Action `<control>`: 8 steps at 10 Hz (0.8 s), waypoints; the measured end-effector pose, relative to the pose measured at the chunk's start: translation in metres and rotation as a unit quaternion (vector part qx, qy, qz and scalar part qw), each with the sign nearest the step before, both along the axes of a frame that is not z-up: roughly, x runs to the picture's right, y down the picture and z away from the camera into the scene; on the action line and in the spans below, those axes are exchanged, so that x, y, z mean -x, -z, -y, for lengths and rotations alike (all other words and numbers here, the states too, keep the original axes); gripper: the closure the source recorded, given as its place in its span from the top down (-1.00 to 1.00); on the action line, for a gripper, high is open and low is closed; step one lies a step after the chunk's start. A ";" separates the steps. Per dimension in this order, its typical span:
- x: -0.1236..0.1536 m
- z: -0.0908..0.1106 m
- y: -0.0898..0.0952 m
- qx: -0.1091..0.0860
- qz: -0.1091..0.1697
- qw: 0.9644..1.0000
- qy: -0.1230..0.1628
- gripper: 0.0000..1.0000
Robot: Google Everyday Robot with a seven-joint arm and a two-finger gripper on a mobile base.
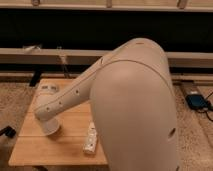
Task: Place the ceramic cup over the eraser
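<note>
My arm sweeps from the big white shoulder at the right down to the table's left side. Its end, with the gripper [48, 119], hangs low over the left part of the wooden table [60, 150]. At its tip is a small white tapered shape [50, 128] that is the arm's own last wrist part, held above the wood. The gripper is open and holds nothing. The eraser is hidden.
A long white bottle [90, 140] lies on the table near its front edge, just right of the arm's end. The arm's bulk covers the table's right half. Pale rails and a dark wall run behind. A blue object [196, 102] lies on the floor at right.
</note>
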State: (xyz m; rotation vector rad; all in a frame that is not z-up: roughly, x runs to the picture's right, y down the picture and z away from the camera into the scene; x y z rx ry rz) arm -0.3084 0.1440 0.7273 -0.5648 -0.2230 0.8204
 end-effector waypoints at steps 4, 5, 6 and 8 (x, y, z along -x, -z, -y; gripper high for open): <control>-0.011 0.006 -0.009 0.021 -0.016 0.999 -0.028 0.60; -0.018 0.008 -0.010 0.025 -0.019 0.999 -0.034 0.60; -0.024 0.012 -0.011 0.032 -0.023 0.998 -0.045 0.60; -0.030 0.015 -0.012 0.036 -0.027 0.998 -0.052 0.60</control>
